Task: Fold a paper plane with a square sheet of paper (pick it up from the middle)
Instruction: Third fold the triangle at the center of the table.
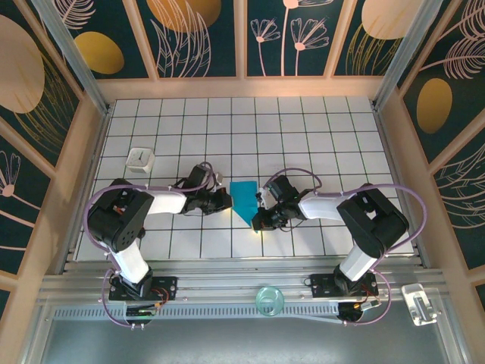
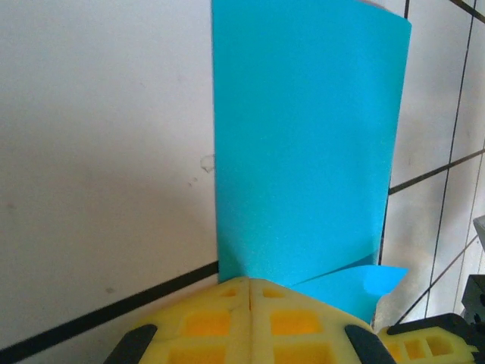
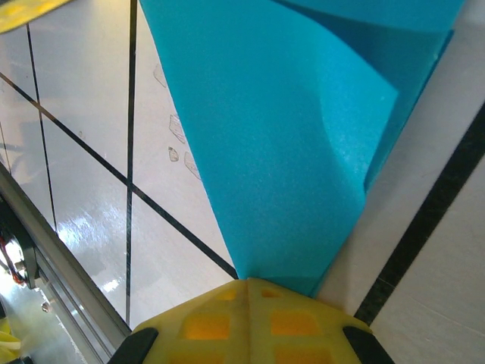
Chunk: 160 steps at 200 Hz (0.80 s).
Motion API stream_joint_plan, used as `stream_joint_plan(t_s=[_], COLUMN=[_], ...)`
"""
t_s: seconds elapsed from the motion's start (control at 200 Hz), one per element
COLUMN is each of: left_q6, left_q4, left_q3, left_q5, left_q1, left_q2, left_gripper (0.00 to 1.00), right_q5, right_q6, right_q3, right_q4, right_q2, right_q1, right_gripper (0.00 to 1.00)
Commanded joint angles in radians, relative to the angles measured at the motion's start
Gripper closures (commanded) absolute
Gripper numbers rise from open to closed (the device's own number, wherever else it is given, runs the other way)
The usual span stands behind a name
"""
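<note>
The square sheet of paper [image 1: 244,197], teal-blue and folded over on itself, lies between my two grippers near the table's middle. My left gripper [image 1: 226,199] is shut on its left edge. In the left wrist view the sheet [image 2: 303,152] rises straight from the closed yellow tips of that gripper [image 2: 248,282], with a loose flap low on the right. My right gripper [image 1: 259,218] is shut on the sheet's near corner. From the right wrist the paper [image 3: 288,136] narrows to a point at the right gripper's closed tips [image 3: 248,282] and curls at the top. A paper plane is out of view.
A small white cube [image 1: 140,159] stands on the grid table [image 1: 303,129] at the left. A clear round dish [image 1: 268,300] and a clear block [image 1: 419,303] lie on the front rail. Wooden walls surround the table.
</note>
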Motion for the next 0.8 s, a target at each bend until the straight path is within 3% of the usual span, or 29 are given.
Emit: stream_joint_plan(t_s=[0.0, 0.085, 0.205, 0.365, 0.47, 0.61, 0.796], left_q6=[0.056, 0.056, 0.017, -0.061, -0.103, -0.148, -0.13], left_q4=[-0.103, -0.086, -0.034, 0.038, 0.092, 0.174, 0.183], left_q3=[0.011, 0.014, -0.015, -0.098, -0.148, -0.183, -0.185], left_q5=[-0.157, -0.119, -0.046, 0.01, 0.036, 0.081, 0.115], left_q1=[0.055, 0.055, 0.055, 0.05, 0.049, 0.047, 0.02], left_q2=[0.003, -0.029, -0.115, -0.225, -0.27, -0.268, -0.233], left_gripper=[1.0, 1.0, 0.88, 0.71, 0.66, 0.62, 0.58], right_q5=[0.17, 0.166, 0.136, -0.009, -0.074, 0.012, 0.126], right_q6=[-0.02, -0.024, -0.052, -0.073, -0.026, 0.043, 0.037], right_q3=[-0.071, -0.065, -0.043, -0.037, -0.056, -0.021, 0.069], right_q4=[-0.188, -0.186, -0.169, -0.09, 0.032, 0.097, 0.026], right_q2=[0.052, 0.048, -0.006, -0.169, -0.234, -0.205, -0.095], right_q1=[0.007, 0.007, 0.01, 0.009, -0.008, -0.056, -0.073], right_gripper=[1.0, 1.0, 1.0, 1.0, 0.93, 0.9, 0.93])
